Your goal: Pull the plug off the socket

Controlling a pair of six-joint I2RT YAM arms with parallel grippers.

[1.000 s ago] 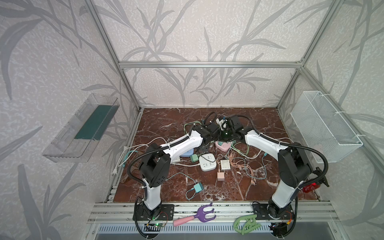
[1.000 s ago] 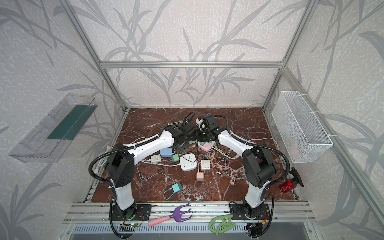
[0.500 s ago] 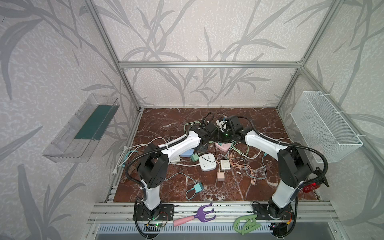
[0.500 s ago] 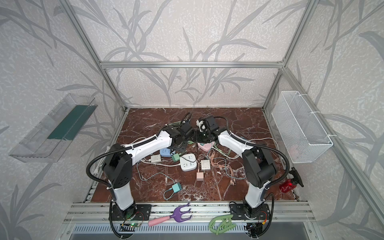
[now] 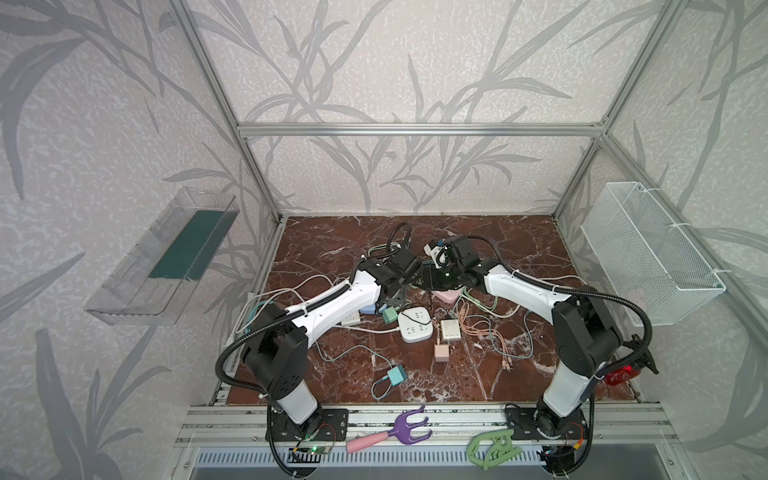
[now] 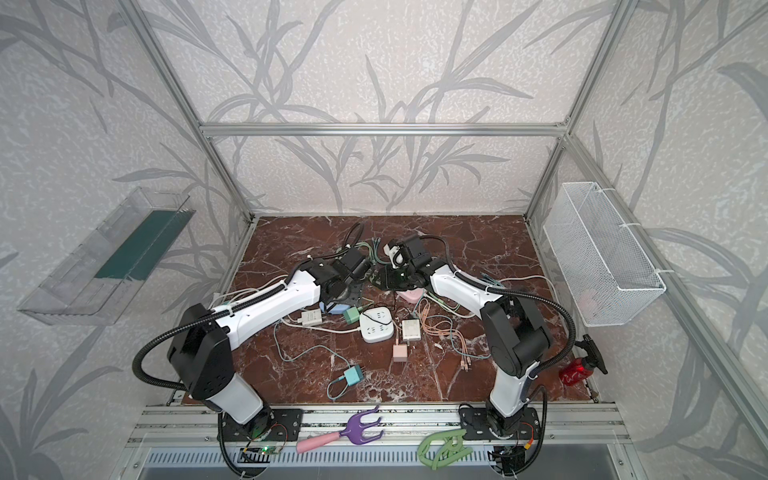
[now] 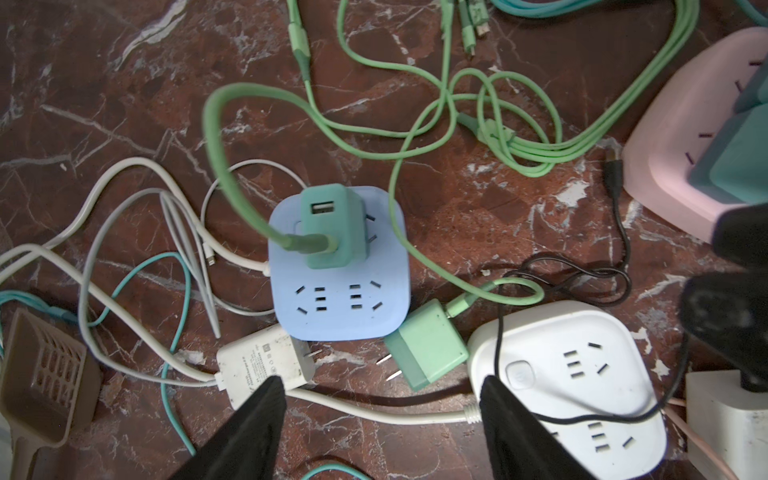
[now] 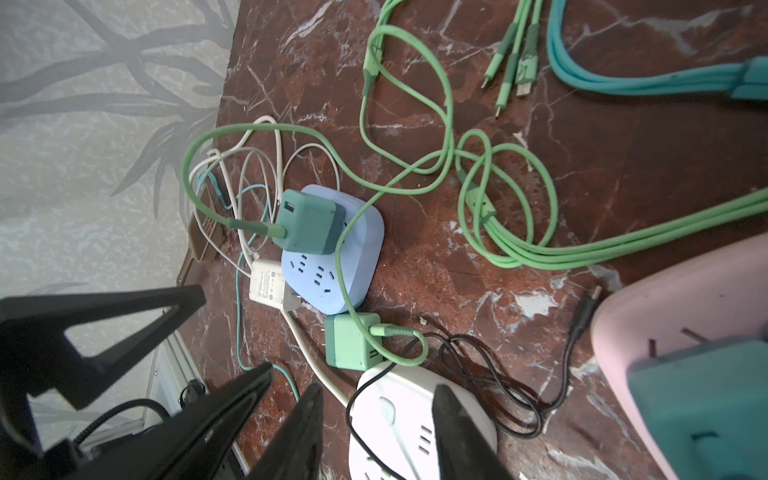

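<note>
Left claw: the left gripper (image 7: 381, 380) hangs released, jaws wider apart than a second ago and nothing between them (its arm has eased back from the middle).
Right claw: the right gripper (image 8: 376, 399) has narrowed, yet a gap shows and it grasps nothing, above the white socket block (image 8: 415, 419).
Plug: the teal plug (image 7: 332, 226) stands upright, seated in the blue socket block (image 7: 338, 307), just beyond the left jaws.
Meaning: the widening looks like readying a grasp; the pull is not yet begun.
Neighbour: the second teal plug (image 7: 744, 166) stands in the pink socket block (image 7: 673, 124).
Surface: a red-brown marble tabletop (image 5: 332, 241) strewn with cables; a light-green charger (image 7: 424, 345) lies unplugged just beside the blue block.
Room: aluminium frame (image 5: 415, 129), leaf-patterned walls, wire basket (image 5: 648, 257), clear tray (image 5: 137, 291).
</note>
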